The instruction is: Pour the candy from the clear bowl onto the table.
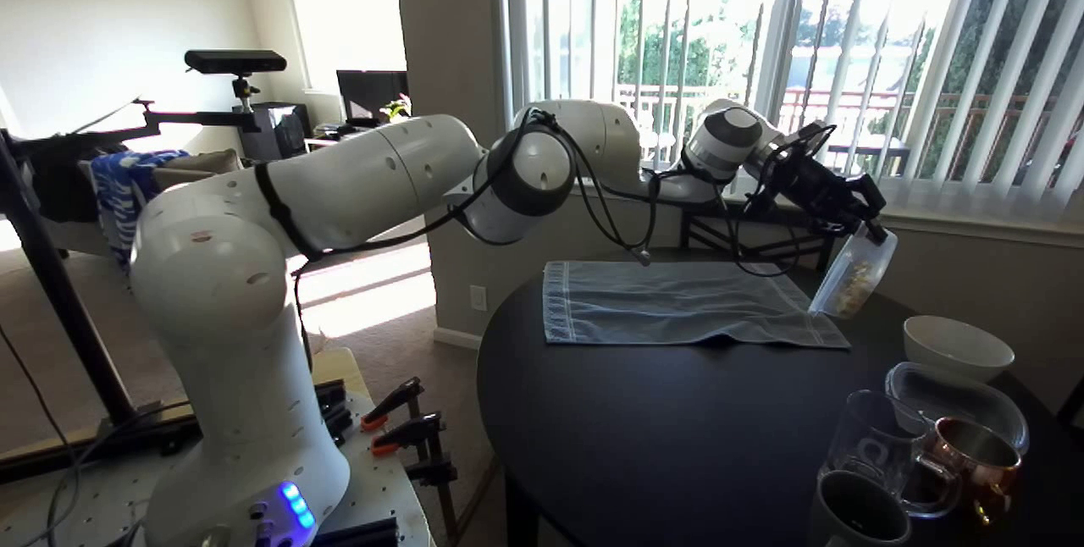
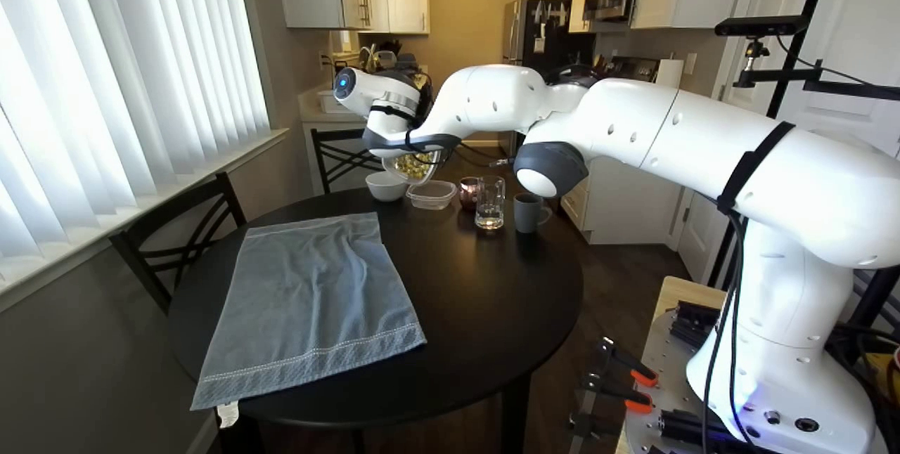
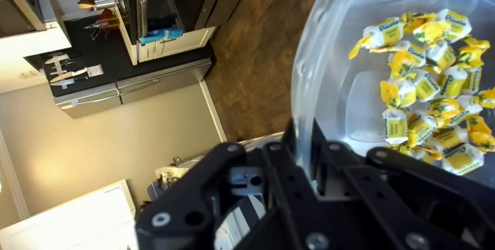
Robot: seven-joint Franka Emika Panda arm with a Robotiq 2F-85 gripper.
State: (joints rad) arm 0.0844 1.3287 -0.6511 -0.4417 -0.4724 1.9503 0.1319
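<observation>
Candy [image 3: 452, 81] lettering legible, wrist view only; tool [image 3: 302, 137] pinching clear bowl [image 3: 365, 103].

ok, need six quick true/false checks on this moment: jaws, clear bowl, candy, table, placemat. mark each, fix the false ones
1. The jaws pinch the rim of the clear bowl. True.
2. The clear bowl is held level. False: it is tilted well over.
3. The candy has yellow and white wrappers. True.
4. A grey placemat lies on the dark table. True.
5. The candy is spread out on the dark table. False: it lies in the clear bowl.
6. The clear bowl rests on the grey placemat. False: the jaws hold it in the air, apart from the grey placemat.
</observation>
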